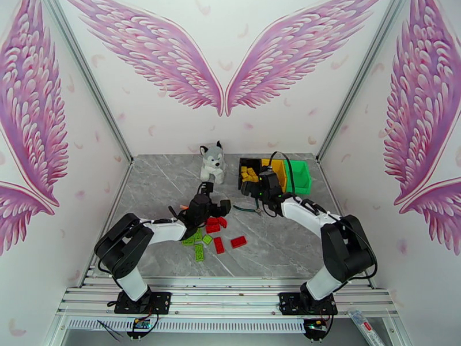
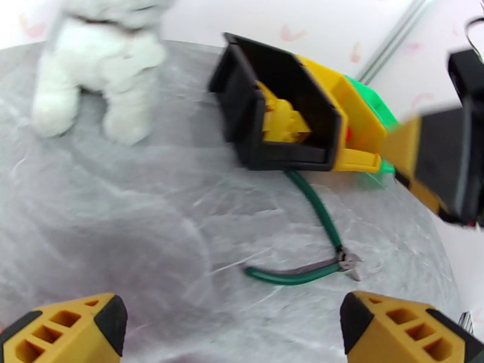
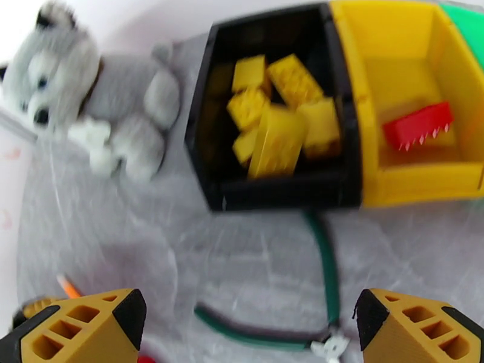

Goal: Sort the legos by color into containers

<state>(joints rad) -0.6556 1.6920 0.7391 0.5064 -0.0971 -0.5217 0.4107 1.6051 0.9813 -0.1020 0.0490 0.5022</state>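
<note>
Overhead of grey tabletop [image 1: 288, 249] w/ three joined containers [image 1: 280, 168] at far side: black bin [image 3: 272, 192], yellow bin [image 3: 423, 176], green bin [image 1: 299, 183].

- **Bins:** heap of yellow legos [image 3: 278, 116] in black bin. One red lego [image 3: 417, 125] in yellow bin beside it.
- **Loose bricks:** red legos [image 1: 214, 225] & lime legos [image 1: 199, 251] on tabletop, well in front of black bin.
- **Left gripper [image 2: 236, 325]:** spread wide, nothing held, hanging near the red ones.
- **Right gripper [image 3: 249, 325]:** likewise wide open & empty, just in front of black bin.

Risks, by judgement:
- Green-handled pliers [image 3: 327, 267] just in front of black bin, btwn grippers & bins. Likely to snag or get dragged on a carry.
- Arms close together there, so a possible bump.
- Bin colours not matching brick colours, so easy to drop into wrong bin.
- Plush husky [image 1: 211, 162] beside black bin could get knocked.

Hard to tell:
- Green bin contents cut off.
- Bricks under left arm partly hidden.
- Wrist views blurred.
- Exact brick count unclear.
</note>
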